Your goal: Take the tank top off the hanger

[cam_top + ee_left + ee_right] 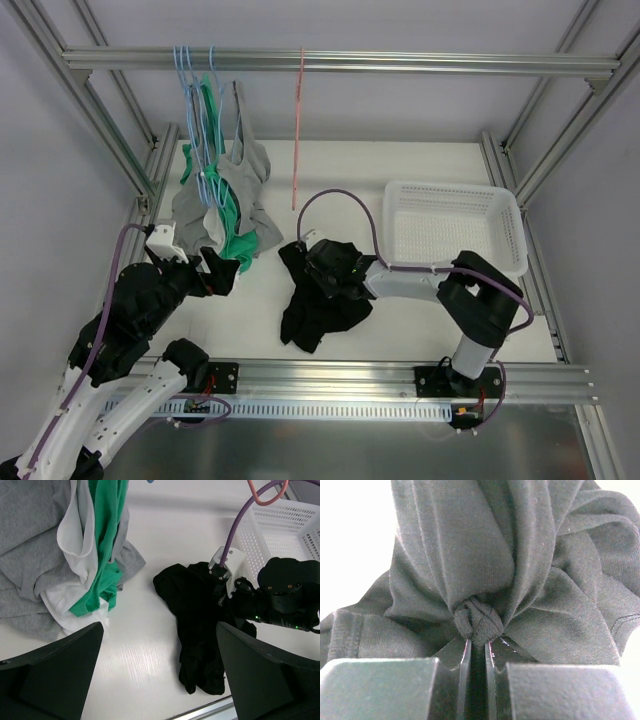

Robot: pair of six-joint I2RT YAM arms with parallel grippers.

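Starting with the top external view, the black tank top (318, 305) is seen crumpled on the white counter (420, 160), off any hanger, with the right hand (310, 262) set at its upper edge; dark hand against dark cloth, the grip cannot be read there. A bare pink hanger (298, 130) is hung from the metal rail (400, 63) above and behind it, blue hangers (190, 70) carry a grey garment (245, 170) and a green garment (235, 240) to the left, and a white basket (450, 186) of open lattice plastic is placed to the right. The left hand (222, 272) is held near the hanging clothes, apart from the tank top. From the left wrist, that hand's two dark fingers (50, 675) are shown spread wide with nothing between them; a white garment (75, 535) is revealed between the grey and the green, and the tank top is seen beyond as a limp, folded heap beneath the right arm. From the right wrist, what the other views hide is made plain: the jaws are closed almost together on a small twisted knot of soft, matt knit fabric, from which the folds of the tank top fan out directly ahead of the fingertips.
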